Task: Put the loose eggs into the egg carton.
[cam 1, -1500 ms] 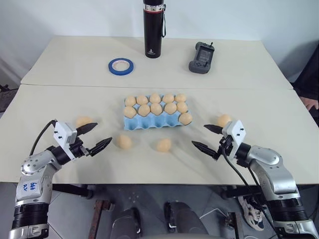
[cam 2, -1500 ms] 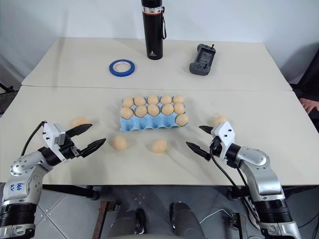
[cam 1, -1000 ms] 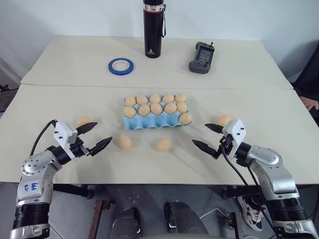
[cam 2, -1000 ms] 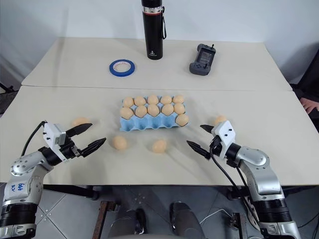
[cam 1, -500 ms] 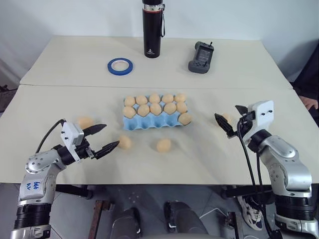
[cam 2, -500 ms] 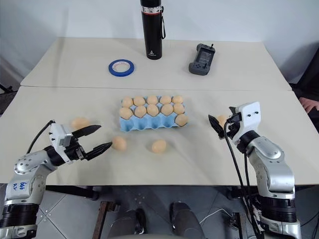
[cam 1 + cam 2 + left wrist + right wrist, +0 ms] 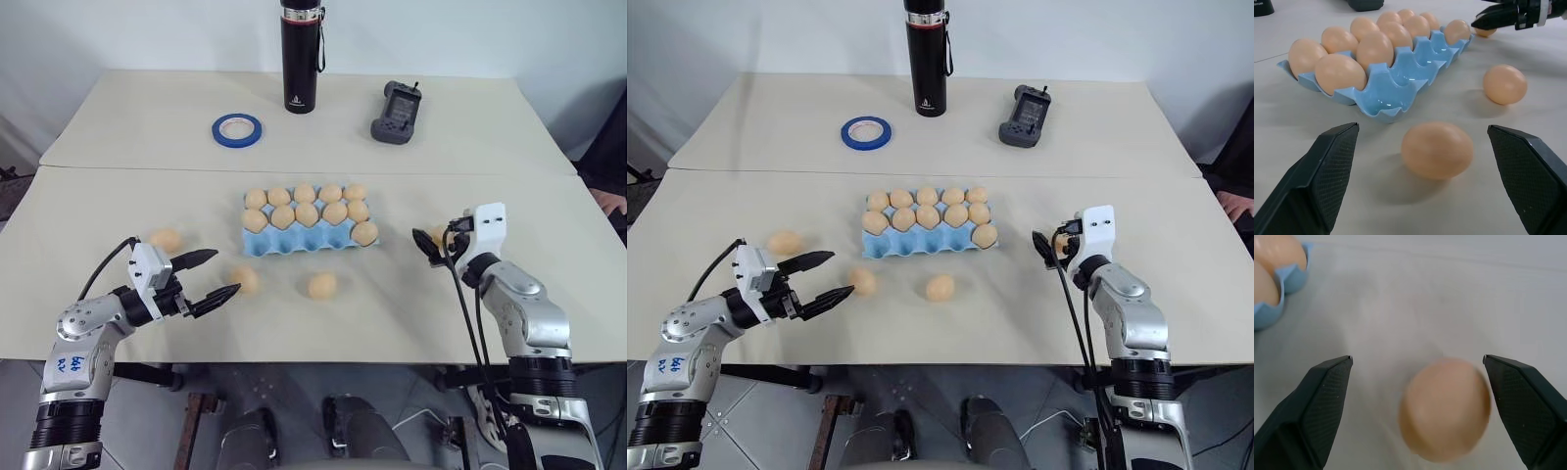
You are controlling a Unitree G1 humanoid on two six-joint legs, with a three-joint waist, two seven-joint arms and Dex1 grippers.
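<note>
light blue moulded egg carton (image 7: 309, 231) sits at the centre of the beige tabletop (image 7: 118, 117), its two far rows full and one egg at the right of the near row. four loose tan eggs (image 7: 321, 286) lie around it. left end effector (image 7: 217, 275) gapes beside one; right end effector (image 7: 1050, 242) spreads wide around another, holding nothing.

Smooth matt eggs (image 7: 1437, 150); glossy moulded blue carton (image 7: 1400, 81); matt table (image 7: 147, 117)
</note>
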